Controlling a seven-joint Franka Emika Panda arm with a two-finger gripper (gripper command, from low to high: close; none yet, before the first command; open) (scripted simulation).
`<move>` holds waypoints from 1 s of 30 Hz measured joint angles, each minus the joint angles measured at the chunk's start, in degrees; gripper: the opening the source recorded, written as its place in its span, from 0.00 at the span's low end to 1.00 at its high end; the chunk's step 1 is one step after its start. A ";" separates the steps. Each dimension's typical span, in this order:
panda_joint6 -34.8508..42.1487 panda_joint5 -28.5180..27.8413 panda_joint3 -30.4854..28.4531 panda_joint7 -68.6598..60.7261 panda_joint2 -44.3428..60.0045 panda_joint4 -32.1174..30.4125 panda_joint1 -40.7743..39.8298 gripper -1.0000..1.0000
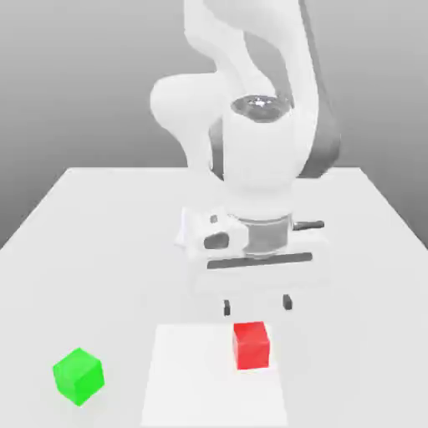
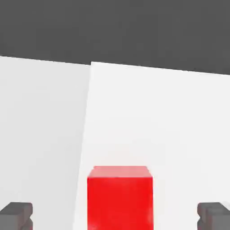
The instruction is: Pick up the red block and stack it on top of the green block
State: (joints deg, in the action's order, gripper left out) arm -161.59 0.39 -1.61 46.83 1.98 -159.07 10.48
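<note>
Table (image 1: 100, 209) — a pale white-grey top that spans the exterior view, with a brighter white rectangular patch (image 1: 192, 376) laid flat on its near part.

Arm (image 1: 251, 100) — white Panda, rises from the far side of the table and folds forward, wrist pointing straight down over the middle of the table. The hand body sits level, its long side running across the exterior view from left to right.

Gripper (image 1: 256, 306) — two dark fingers hang below the hand, spread as wide as they go, nothing between them. In the exterior view the fingertips hover above the table, directly above the red block and apart from it. In the hand view one dark fingertip (image 2: 17, 215) shows on each side of the block, each well clear of its faces.

Red block (image 1: 252, 344) — sits flat on the white patch, toward the patch's right in the exterior view, square to the patch edges. In the hand view (image 2: 120, 197) its top face lies between the two fingers, untouched.

Green block (image 1: 78, 376) — rests on the bare table off the patch, near the exterior view's left, turned at an angle so one corner faces the camera; well apart from the red block and from the gripper
</note>
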 joint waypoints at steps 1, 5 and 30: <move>-1.17 -0.20 -0.07 0.11 1.37 0.12 0.01 0.50; -6.01 0.11 0.04 -0.18 7.02 0.85 -0.03 0.50; 3.63 -1.07 -2.11 2.17 -1.10 2.11 -3.98 0.00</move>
State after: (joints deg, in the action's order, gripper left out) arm -157.95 -0.68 -3.72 49.00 0.89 -156.95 6.50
